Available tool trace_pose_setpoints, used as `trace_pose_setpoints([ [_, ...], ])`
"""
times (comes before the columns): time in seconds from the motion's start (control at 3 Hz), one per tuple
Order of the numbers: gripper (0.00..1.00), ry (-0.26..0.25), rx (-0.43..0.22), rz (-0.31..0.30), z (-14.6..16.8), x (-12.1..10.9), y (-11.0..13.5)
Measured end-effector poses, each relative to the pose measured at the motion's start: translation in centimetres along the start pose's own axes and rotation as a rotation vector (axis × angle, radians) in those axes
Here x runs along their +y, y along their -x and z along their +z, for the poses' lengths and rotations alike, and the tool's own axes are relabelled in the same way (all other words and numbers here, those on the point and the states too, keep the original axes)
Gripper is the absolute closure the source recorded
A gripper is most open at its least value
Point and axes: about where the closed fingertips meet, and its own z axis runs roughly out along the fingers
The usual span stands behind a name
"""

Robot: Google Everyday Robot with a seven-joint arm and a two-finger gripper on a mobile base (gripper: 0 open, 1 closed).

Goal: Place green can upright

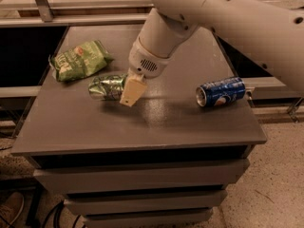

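Note:
The green can (105, 86) is held on its side just above the grey table (142, 122), left of the middle, with its long axis running left to right. My gripper (130, 95) comes down from the upper right and sits right at the can's right end, covering part of it. The can is a little above the table top.
A flat green snack bag (78, 60) lies at the back left, just behind the can. A blue can (221, 91) lies on its side near the table's right edge. My thick white arm (223, 18) crosses above the back right of the table.

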Motion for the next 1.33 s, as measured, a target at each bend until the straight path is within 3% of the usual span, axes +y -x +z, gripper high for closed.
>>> trace_pose_setpoints([
  [1.33, 1.0, 0.017, 0.085, -0.027, -1.25, -0.35, -0.48],
])
